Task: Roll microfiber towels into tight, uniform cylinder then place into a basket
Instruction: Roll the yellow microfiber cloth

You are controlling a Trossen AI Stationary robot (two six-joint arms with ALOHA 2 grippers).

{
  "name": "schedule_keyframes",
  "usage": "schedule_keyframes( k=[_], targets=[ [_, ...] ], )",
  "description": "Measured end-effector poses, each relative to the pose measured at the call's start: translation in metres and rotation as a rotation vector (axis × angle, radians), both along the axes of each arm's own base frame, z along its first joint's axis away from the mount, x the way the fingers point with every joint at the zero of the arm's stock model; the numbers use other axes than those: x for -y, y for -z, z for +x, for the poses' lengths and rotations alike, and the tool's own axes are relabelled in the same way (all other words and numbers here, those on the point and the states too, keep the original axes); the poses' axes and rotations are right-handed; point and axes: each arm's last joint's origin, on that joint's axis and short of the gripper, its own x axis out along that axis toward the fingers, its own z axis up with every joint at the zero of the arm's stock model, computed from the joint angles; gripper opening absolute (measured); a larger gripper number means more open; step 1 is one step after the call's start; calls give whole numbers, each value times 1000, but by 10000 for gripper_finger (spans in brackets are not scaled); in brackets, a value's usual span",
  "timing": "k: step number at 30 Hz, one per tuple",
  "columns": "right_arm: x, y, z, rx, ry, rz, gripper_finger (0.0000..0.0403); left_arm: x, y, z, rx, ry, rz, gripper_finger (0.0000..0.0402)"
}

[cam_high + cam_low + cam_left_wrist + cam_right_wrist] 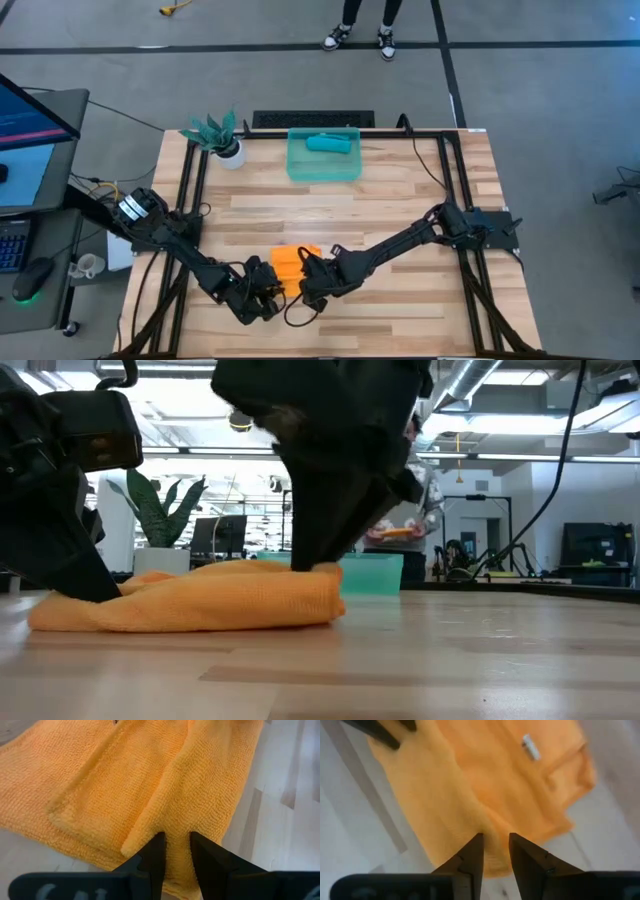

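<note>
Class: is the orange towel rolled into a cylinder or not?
Not rolled: the orange towel lies flat in loose overlapping folds on the table.

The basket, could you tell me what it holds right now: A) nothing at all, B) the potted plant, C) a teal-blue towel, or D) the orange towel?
C: in the high view a teal-blue towel lies inside the basket, while the orange towel is down at the table's near edge between the two grippers.
</note>
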Motion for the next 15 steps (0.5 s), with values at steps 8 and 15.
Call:
schedule_keyframes(
  k=[8,15],
  targets=[
    [4,-14,-10,-28,-15,-77,116,1,0,0,-14,13,-24,89],
    [-28,-45,-45,-8,-336,-413,116,2,-2,-1,-20,22,-46,89]
  ],
)
